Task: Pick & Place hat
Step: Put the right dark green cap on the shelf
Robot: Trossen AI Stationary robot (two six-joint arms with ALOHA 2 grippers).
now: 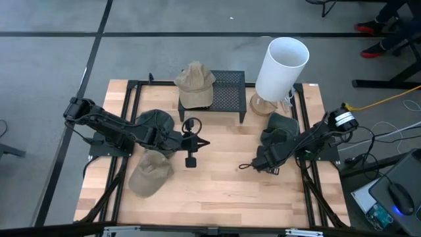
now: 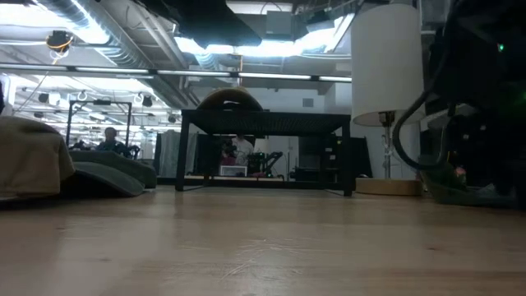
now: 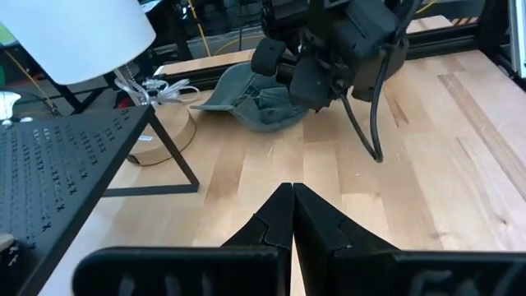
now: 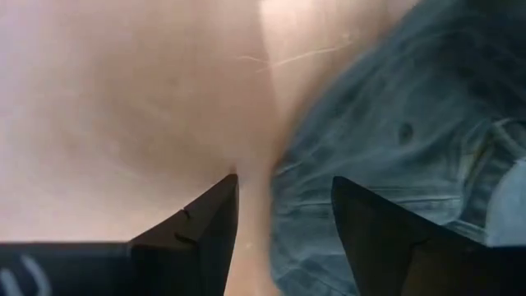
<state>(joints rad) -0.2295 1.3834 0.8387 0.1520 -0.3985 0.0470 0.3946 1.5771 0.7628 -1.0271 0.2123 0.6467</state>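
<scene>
Several hats are on the table. A tan hat (image 1: 195,84) lies on the black rack (image 1: 229,99). A dark green hat (image 1: 156,121) and a tan hat (image 1: 150,175) lie at the left. Another dark green hat (image 1: 279,126) lies at the right and also shows in the right wrist view (image 4: 394,123). My right gripper (image 4: 283,185) is open, pointing down low over that hat's near edge: one finger stands over the hat, the other over bare wood. My left gripper (image 3: 293,187) is shut and empty above the table's middle (image 1: 202,142). My right gripper stands astride the near edge (image 4: 283,177) of the right dark green hat, coming from above. I cannot tell whether a finger touches the cloth. The hat lies flat on the table.
A white lamp (image 1: 281,66) on a round wooden base (image 1: 264,104) stands at the far right, just behind the right hat. The rack fills the far middle. Bare wood (image 1: 223,191) lies between the arms and along the near edge.
</scene>
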